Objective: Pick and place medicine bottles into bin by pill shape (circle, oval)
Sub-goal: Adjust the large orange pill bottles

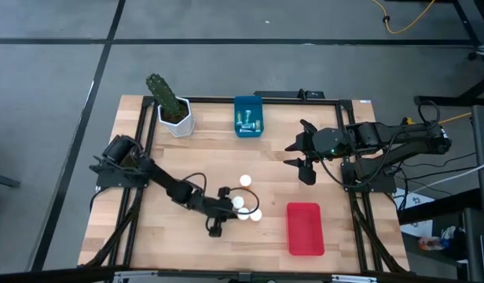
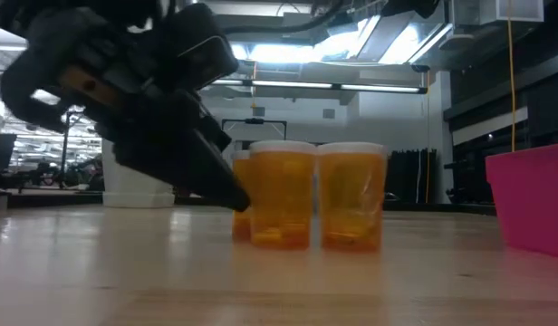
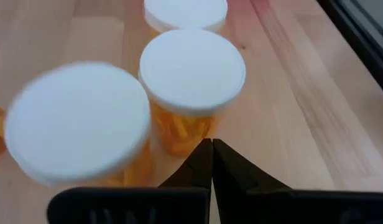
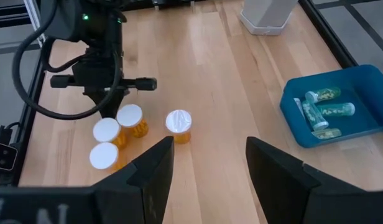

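Left end effector [image 3: 211,163], closed, beside orange bottles [image 3: 191,87]; low view shows this.

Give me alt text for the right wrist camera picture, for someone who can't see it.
The left gripper, fingers shut, noses up to a cluster of three orange medicine bottles, with a fourth bottle standing apart on the wooden table. A blue bin holds small greenish bottles; the open right gripper frames the foreground.

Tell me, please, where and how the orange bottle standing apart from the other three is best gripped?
Probably from straight above, jaws closing across the orange body just under the white cap. The lone orange bottle stands upright with bare table all round it, clear of the clustered three bottles that the left gripper crowds.
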Robot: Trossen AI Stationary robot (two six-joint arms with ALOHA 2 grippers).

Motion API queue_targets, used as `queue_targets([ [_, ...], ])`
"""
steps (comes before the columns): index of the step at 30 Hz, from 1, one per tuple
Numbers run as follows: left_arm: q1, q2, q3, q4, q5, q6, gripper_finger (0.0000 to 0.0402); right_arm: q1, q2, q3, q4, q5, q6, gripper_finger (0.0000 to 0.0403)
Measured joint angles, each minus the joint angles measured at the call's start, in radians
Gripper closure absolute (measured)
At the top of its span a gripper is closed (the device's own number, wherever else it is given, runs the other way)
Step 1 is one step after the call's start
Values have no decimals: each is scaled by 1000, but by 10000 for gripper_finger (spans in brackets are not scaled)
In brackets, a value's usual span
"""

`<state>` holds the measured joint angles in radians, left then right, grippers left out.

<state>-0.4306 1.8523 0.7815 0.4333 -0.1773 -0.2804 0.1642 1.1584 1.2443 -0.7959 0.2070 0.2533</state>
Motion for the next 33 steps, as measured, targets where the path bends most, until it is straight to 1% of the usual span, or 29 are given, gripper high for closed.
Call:
queue_targets([
  [2, 17, 0, 0, 6, 15, 23, 401, 0, 0, 0, -1, 0, 1, 201],
  [7, 46, 3, 0, 37, 15, 66, 401, 0, 0, 0, -2, 0, 3, 201],
  [13, 58, 50, 4, 107, 16, 90, 401, 0, 0, 0, -2, 0, 3, 201],
  [19, 58, 148, 97, 107, 16, 131, 401, 0, 0, 0, -2, 0, 4, 201],
  [22, 58, 164, 142, 92, 17, 180, 401, 0, 0, 0, -2, 0, 4, 201],
  [27, 57, 121, 161, 3, 19, 205, 401, 0, 0, 0, -2, 0, 4, 201],
  [33, 37, 11, 161, -257, -17, 164, 401, 0, 0, 0, -4, -2, 4, 201],
])
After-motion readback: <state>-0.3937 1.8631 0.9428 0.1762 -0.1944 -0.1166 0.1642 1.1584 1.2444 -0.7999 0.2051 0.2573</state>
